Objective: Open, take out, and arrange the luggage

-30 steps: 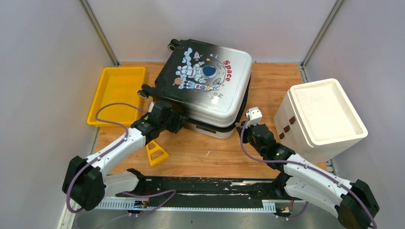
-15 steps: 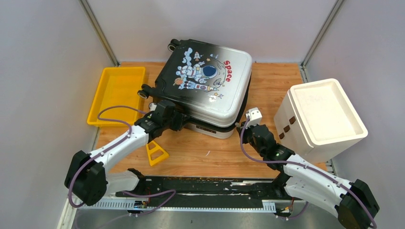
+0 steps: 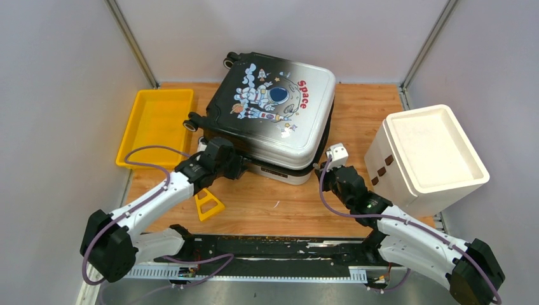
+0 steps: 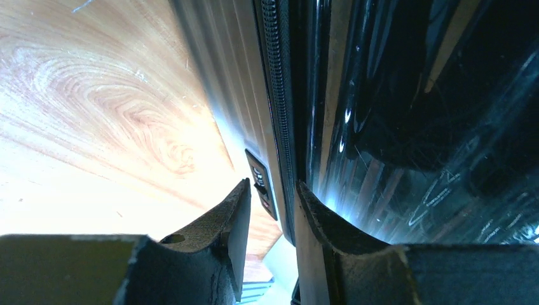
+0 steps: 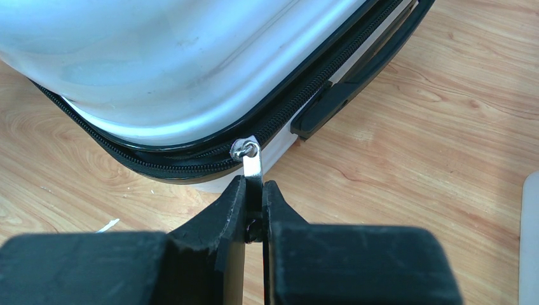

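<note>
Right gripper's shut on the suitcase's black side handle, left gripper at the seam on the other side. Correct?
No: right wrist view shows the right gripper shut on the silver zipper pull, not the black side handle beside it. The left gripper is at the suitcase seam, as said.

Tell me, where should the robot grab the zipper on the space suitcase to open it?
Pinch the flat metal zipper pull at the near white corner of the luggage. It sticks out from the seam, so come from the front with a finger on each narrow side edge, as the right hand does now.
</note>
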Available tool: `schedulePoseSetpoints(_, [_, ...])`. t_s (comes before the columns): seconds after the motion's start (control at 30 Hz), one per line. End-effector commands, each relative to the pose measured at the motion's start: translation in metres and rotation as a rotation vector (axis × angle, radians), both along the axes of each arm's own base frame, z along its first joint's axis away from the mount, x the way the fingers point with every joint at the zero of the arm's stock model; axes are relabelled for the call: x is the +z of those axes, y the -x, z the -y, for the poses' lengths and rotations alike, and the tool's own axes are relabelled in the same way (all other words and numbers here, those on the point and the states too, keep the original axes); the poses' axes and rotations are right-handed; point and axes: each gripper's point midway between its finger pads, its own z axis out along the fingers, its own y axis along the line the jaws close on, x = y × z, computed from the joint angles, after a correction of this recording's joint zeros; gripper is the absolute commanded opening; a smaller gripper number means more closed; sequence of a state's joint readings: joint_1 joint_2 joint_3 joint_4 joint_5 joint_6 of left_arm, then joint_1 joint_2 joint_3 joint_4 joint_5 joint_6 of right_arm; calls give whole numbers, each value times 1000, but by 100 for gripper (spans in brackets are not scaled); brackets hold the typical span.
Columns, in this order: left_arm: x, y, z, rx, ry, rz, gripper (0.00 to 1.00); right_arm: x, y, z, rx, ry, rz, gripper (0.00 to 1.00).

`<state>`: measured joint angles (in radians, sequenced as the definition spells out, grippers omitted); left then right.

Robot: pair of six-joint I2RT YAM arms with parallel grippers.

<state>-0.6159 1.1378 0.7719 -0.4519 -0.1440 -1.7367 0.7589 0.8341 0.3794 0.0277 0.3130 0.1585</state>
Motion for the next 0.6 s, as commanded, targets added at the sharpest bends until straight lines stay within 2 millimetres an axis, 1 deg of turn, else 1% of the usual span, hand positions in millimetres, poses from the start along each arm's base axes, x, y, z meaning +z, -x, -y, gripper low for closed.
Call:
schedulePoseSetpoints(0.0, [5, 3, -9, 40, -9, 10, 38, 24, -7, -5, -6, -47, 68, 0])
schedulePoseSetpoints(0.33, [-6, -7, -3, 73, 14, 5, 38, 26, -6, -7, 2, -60, 69, 0])
schedulePoseSetpoints(0.47, [-3, -15, -1, 73, 9, 33, 38, 25, -6, -7, 7, -58, 67, 0])
schedulePoseSetpoints(0.57, [0, -18, 1, 60, -2, 40, 38, 22, -7, -6, 5, -45, 65, 0])
